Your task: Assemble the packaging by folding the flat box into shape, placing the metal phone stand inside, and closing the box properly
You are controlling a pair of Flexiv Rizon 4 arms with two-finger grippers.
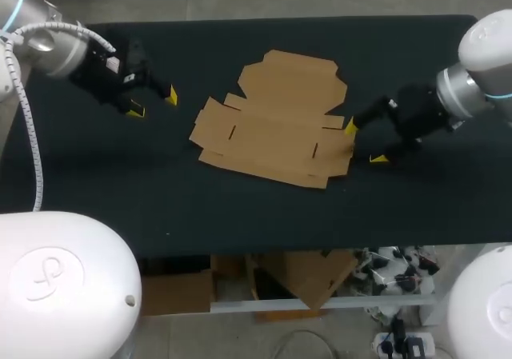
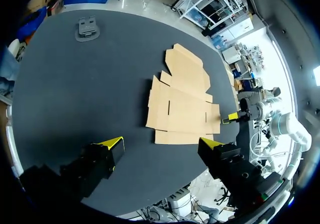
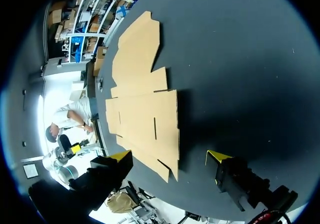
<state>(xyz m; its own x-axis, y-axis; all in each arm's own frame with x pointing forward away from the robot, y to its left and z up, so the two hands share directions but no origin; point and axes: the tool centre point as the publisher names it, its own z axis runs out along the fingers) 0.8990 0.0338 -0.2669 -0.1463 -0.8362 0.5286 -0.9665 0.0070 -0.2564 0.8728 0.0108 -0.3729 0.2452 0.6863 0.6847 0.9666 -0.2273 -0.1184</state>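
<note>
Box [image 1: 272, 123]: flat, unfolded, mid-tabletop [image 1: 240, 207].
Right claw [image 1: 365, 142]: wide open, holding nothing, one tip at the box's edge.
Left claw [image 1: 154, 103]: wide open, holding nothing, apart from box.
Stand [image 2: 87, 28]: well apart from box.

The dark worktop [image 1: 240, 207] carries an unfolded cardboard box [image 1: 276, 119] lying flat near its middle, and a dark stand [image 2: 87, 28] well apart, near one edge.
</note>
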